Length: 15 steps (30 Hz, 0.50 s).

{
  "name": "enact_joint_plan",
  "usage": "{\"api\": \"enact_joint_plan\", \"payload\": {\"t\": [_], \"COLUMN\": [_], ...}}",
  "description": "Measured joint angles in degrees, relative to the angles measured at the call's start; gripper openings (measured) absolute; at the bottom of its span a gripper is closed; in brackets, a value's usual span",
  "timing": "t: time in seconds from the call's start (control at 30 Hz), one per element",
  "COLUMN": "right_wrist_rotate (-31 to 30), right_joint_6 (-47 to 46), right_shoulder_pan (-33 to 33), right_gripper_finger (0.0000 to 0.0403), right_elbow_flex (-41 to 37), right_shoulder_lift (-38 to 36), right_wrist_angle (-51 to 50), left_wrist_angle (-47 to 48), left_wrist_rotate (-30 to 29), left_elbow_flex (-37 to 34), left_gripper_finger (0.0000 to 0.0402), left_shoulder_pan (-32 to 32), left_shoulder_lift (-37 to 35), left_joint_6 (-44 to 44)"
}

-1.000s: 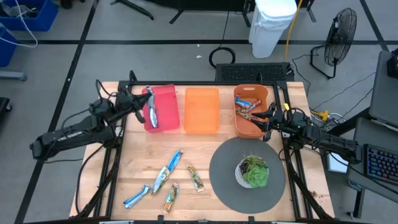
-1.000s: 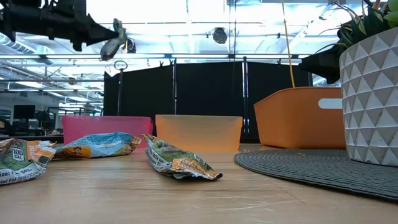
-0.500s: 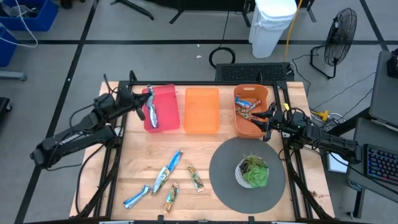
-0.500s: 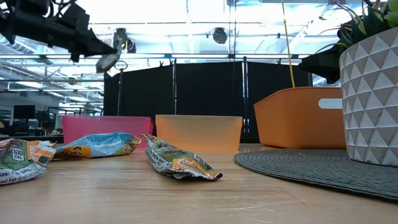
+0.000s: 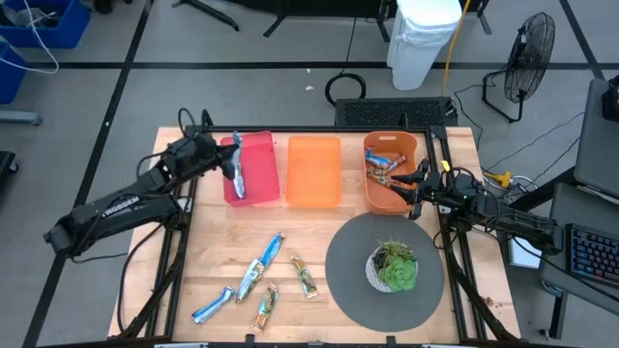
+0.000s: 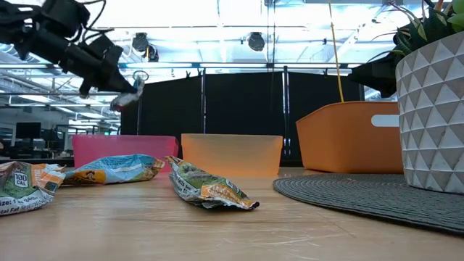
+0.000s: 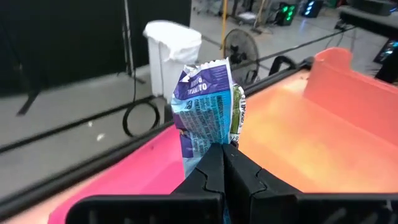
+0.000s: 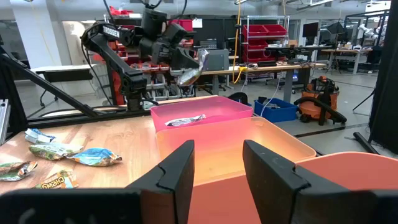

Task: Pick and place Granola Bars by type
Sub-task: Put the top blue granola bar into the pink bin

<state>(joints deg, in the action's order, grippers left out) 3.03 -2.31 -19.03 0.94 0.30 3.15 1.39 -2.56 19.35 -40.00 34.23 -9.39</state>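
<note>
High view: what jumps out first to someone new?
The left gripper, fingers shut on a blue bar, holds it above the pink bin. Five loose bars lie at the table's near edge, left of the potted plant. The right gripper waits open by the dark orange bin.

Bins: pink, lt orange, dk orange; held bar blue/purple w/ green edge; mat grey.
</note>
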Motion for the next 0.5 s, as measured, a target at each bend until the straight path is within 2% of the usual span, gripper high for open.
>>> {"api": "enact_joint_plan", "payload": {"t": [0.3, 0.5], "right_wrist_rotate": [0.0, 0.0], "right_joint_6": [0.0, 0.0], "right_shoulder_pan": [0.0, 0.0], "right_gripper_finger": [0.0128, 0.0128], "right_elbow_flex": [0.0, 0.0], "right_shoulder_lift": [0.0, 0.0], "right_wrist_angle": [0.0, 0.0], "left_wrist_angle": [-0.5, 10.2], "left_wrist_rotate": [5.6, 5.7], "left_elbow_flex": [1.1, 11.9], "left_gripper_finger": [0.0001, 0.0001], "left_shoulder_pan": [-4.6, -5.4], "left_shoulder_lift": [5.2, 9.7], "left_joint_6": [-3.6, -3.0]}}
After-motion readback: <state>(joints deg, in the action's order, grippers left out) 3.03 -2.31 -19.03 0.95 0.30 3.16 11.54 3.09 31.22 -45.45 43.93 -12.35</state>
